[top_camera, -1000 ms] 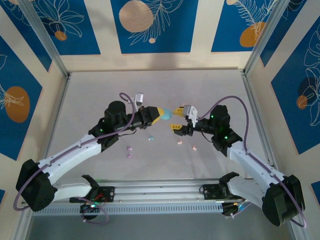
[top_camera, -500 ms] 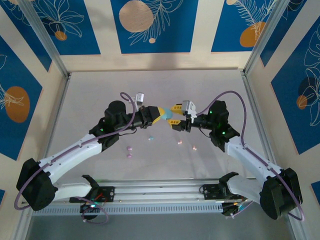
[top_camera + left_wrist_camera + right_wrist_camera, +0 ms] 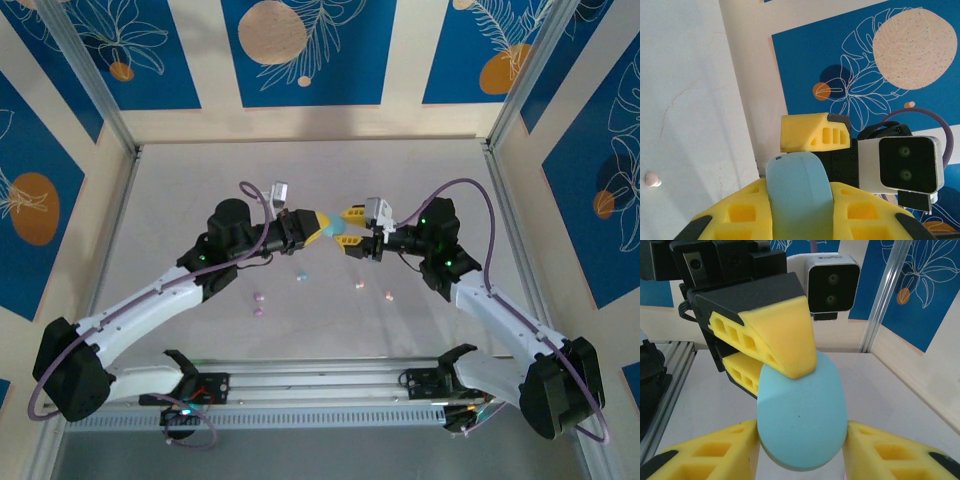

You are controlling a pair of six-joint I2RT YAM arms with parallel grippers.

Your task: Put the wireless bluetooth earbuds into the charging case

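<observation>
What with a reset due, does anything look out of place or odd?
Nothing looks damaged, but earbuds lie scattered loose on the table, while the light blue case is held in mid-air by the left gripper.

Smooth matt light-blue plastic case (image 3: 802,415), matt yellow plastic fingers (image 3: 775,335), matt white tabletop (image 3: 685,100) with hairline cracks

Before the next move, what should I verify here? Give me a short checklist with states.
1. Left claw grips case: ok.
2. Right claw straddles case: ok.
3. Right claw shut firmly on case: cannot tell.
4. Case lid open: not ok, it looks shut.
5. Buds lying free on table: ok.
</observation>
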